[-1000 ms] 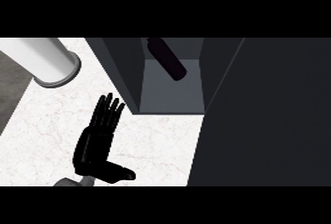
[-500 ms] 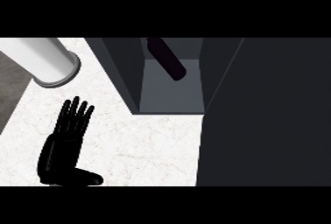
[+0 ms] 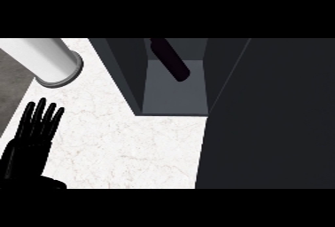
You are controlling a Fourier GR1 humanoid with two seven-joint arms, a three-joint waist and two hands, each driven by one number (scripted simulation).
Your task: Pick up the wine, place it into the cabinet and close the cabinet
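Observation:
The dark wine bottle (image 3: 170, 59) leans at a slant inside the open grey cabinet (image 3: 171, 95), on its floor toward the back. My left hand (image 3: 29, 137) shows at the lower left over the white marble counter (image 3: 131, 142), open with fingers straight and pointing up, well apart from the cabinet. A large dark panel (image 3: 268, 115), seemingly the cabinet's door, fills the right side of the view. My right hand does not show.
A white cylinder with a grey rim (image 3: 47, 60) lies at the upper left on the counter. A darker grey strip (image 3: 12, 84) runs along the counter's left edge.
My left hand has drawn back toward the lower left, away from the cabinet. The bottle and the cabinet have not moved.

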